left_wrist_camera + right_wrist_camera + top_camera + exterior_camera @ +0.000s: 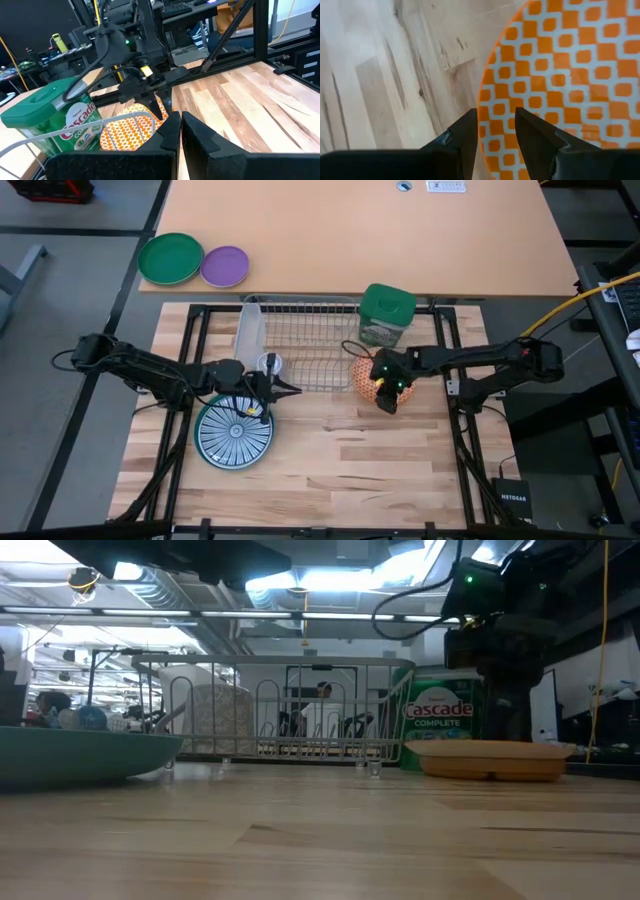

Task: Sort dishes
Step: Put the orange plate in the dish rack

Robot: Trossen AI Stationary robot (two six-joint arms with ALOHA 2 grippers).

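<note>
An orange-patterned plate (pixel 362 375) lies flat on the wooden table just to the right of the wire dish rack (pixel 300 345). My right gripper (pixel 495 117) is open and points steeply down over the plate's rim, with one finger over the plate and the other at its edge. A teal-and-white striped plate (pixel 235 430) lies flat at the left. My left gripper (pixel 290 389) hovers shut and holds nothing just beyond that plate's far right edge. A pale dish (pixel 252 330) stands on edge in the rack's left end.
A green lidded canister (pixel 385 313) stands behind the orange plate, at the rack's right end. A bright-green plate (pixel 170 258) and a purple plate (pixel 225 266) lie on the far tan table. Bare wood stretches along the near half of the table.
</note>
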